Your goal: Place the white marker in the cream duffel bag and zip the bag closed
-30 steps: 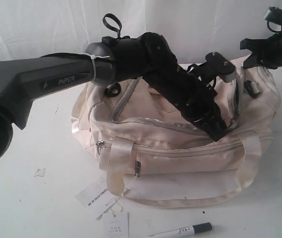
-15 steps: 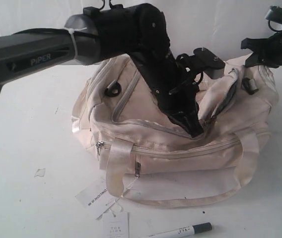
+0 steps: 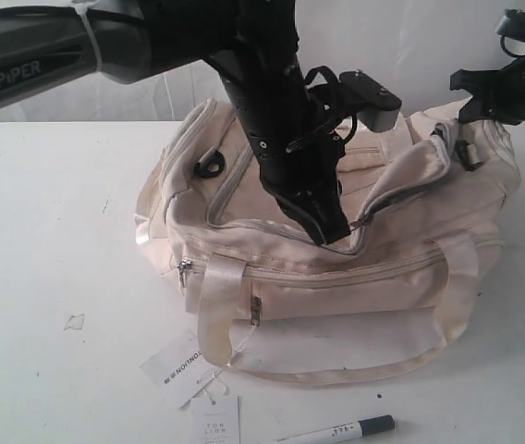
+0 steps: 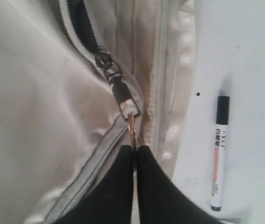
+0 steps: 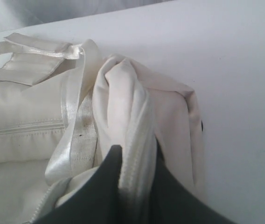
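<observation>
The white marker (image 3: 336, 431) lies flat on the table (image 3: 50, 231) at the bottom edge of the exterior frame, right of centre, with its dark cap pointing right. It is in front of the cream duffel bag (image 3: 336, 296) and clear of it. Two paper hang tags (image 3: 181, 368) lie at lower centre-left, by the bag's front. The bag fills the frame centre, and its top zipper (image 3: 401, 196) gapes partly open toward the right end. The left gripper (image 4: 133, 150) descends from the upper left, jaws pressed together on the thin loop of the zipper pull (image 4: 123, 95). The right gripper (image 5: 135, 161), at upper right, pinches a fold of the bag's end fabric between nearly closed jaws.
</observation>
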